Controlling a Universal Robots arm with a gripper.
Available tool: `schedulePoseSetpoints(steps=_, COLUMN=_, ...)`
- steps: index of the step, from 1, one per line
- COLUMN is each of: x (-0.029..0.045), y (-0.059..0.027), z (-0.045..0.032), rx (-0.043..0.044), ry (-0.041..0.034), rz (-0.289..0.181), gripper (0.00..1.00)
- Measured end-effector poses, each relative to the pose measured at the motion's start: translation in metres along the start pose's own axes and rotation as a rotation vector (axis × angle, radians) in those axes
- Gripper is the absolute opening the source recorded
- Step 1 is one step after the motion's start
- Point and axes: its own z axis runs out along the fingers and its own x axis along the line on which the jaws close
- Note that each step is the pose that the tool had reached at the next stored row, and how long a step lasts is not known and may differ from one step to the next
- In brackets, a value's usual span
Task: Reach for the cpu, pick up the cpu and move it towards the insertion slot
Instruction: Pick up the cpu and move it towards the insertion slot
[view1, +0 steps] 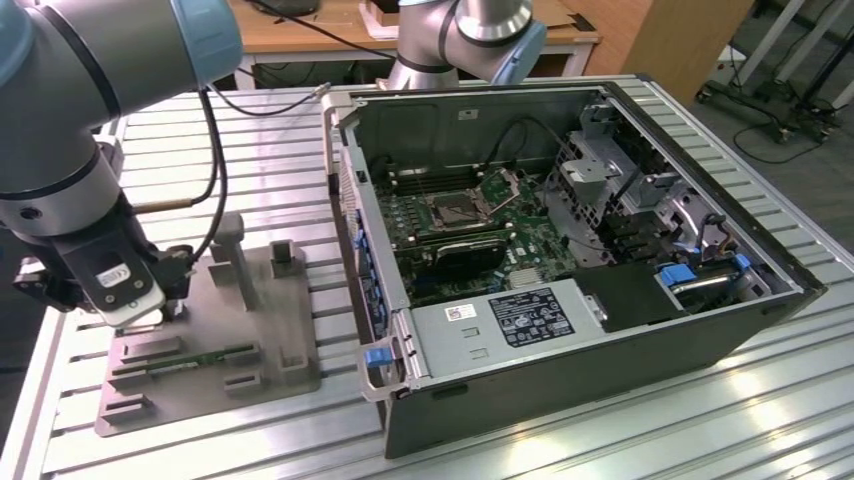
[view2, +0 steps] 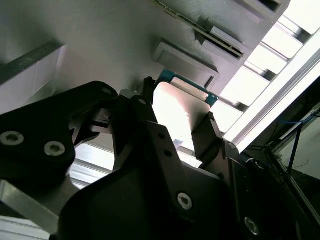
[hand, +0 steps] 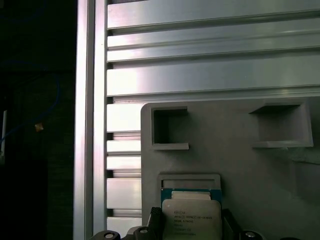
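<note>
The cpu (hand: 191, 217), a flat square chip with a silver top plate and a blue-green rim, sits between my gripper's dark fingers (hand: 155, 220) just over a shallow pocket of the grey fixture (hand: 235, 150). In the second wrist view the cpu (view2: 182, 107) is flanked closely on both sides, and my gripper (view2: 177, 107) is shut on it. In the exterior view my gripper (view1: 140, 305) hangs over the fixture's end at the exterior view's left. The insertion slot (view1: 454, 208), a square silver-framed socket with its plate hinged up, lies inside the open computer case, well away at the exterior view's right.
The grey fixture (view1: 214, 370) rests on a ribbed aluminium table (view1: 627, 440) and holds a green memory stick (view1: 200, 357) and two upright posts. The open computer case (view1: 574, 330) has tall walls around the board. A second arm's base (view1: 454, 40) stands behind the case.
</note>
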Motion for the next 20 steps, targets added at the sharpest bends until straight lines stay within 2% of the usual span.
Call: schedulePoseSetpoints(steps=20, x=0.0003, y=0.0009, z=-0.0102, rx=0.0000, ry=-0.0006, rz=0.000, gripper=0.54)
